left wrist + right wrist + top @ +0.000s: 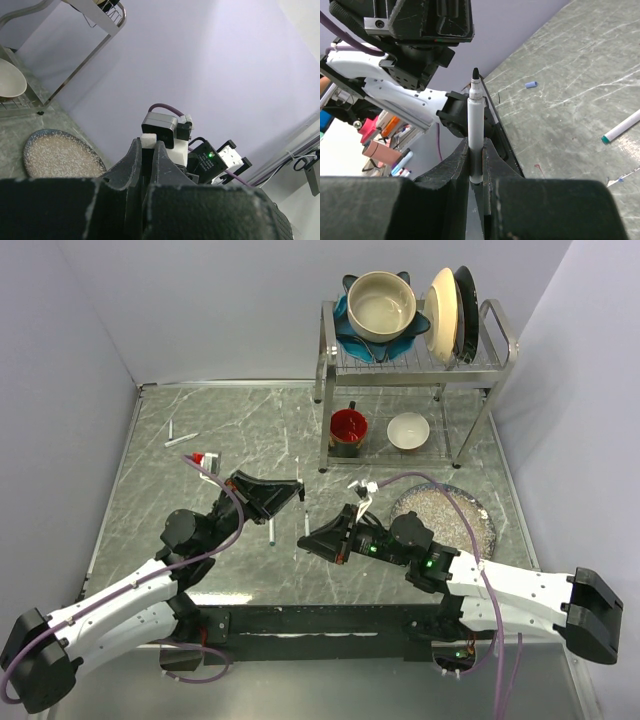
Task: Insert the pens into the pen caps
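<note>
Both arms wear glossy white shells, the left arm at seven o'clock overhead and the right arm at five o'clock, joined by bulky matte-black joint housings. A purple cable loops over each wrist. A green indicator light glows on the right wrist. The black fingers show scuffed, greyish edges.

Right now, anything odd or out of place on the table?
Nothing spilled or damaged. Right gripper clamps a pen, tip uncapped; a second pen and a blue cap lie loose on the table, apart.
</note>
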### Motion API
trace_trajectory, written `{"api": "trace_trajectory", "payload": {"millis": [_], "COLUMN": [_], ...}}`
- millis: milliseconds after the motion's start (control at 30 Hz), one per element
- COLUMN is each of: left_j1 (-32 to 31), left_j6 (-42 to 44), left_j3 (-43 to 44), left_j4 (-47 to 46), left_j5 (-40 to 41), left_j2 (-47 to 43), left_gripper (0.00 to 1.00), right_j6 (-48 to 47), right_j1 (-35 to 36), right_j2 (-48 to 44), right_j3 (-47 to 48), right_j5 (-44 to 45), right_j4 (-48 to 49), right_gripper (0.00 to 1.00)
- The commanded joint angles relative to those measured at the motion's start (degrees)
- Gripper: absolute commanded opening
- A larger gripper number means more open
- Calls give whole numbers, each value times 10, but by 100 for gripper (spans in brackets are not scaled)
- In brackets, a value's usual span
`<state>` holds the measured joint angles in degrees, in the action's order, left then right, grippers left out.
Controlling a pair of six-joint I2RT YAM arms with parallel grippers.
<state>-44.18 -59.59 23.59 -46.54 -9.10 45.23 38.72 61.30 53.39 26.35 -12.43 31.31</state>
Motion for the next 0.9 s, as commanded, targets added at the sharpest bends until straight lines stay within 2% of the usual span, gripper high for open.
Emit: {"api": "trace_trajectory", "payload": {"millis": [0, 867], "left_j1": [-6, -27], "left_j6": [3, 17], "left_j3": [3, -2], "left_j4": [-45, -23], "left_j5": [6, 11], "left_j2": [-1, -11], "left_gripper": [1, 1], "right_j6": [-18, -28], "right_j1": [9, 21], "right_j2": [0, -8], "right_j3": [38, 50], "right_j5": [14, 31], "right_j4": [32, 16], "right_gripper": [0, 0]}}
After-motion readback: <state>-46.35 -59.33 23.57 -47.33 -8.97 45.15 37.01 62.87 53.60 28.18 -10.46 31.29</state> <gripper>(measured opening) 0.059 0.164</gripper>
